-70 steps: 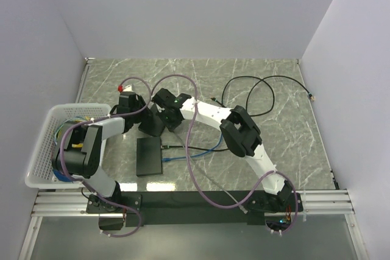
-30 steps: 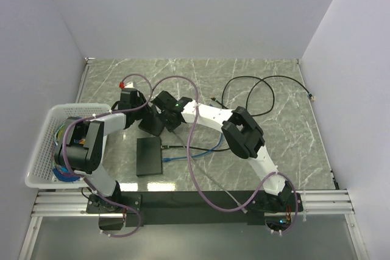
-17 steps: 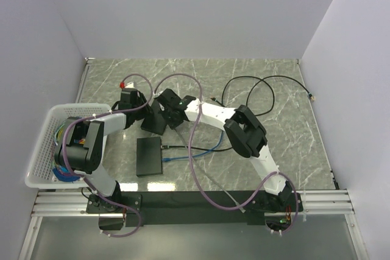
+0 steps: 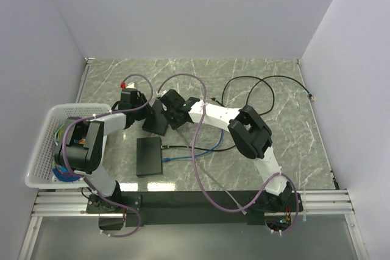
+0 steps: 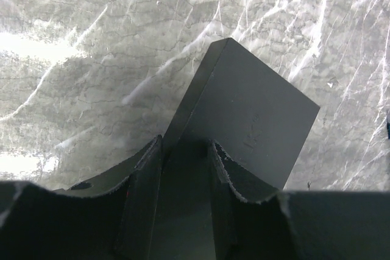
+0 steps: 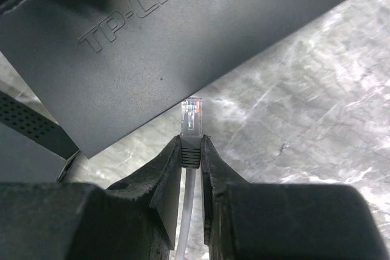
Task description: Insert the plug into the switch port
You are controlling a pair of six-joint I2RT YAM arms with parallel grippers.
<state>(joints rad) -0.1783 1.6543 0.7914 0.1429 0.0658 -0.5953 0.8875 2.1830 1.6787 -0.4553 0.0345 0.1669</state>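
A: Why is our left gripper (image 5: 186, 150) clamped on the switch (image 5: 256, 114)?
B: We think it props the switch tilted and steady. Meanwhile our right gripper (image 6: 192, 150) pinches the plug (image 6: 192, 115), tip just beside the switch, not in yet.

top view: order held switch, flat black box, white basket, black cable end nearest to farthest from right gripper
1. held switch, just left of right gripper
2. flat black box, toward the bases
3. white basket, left edge
4. black cable end, far right
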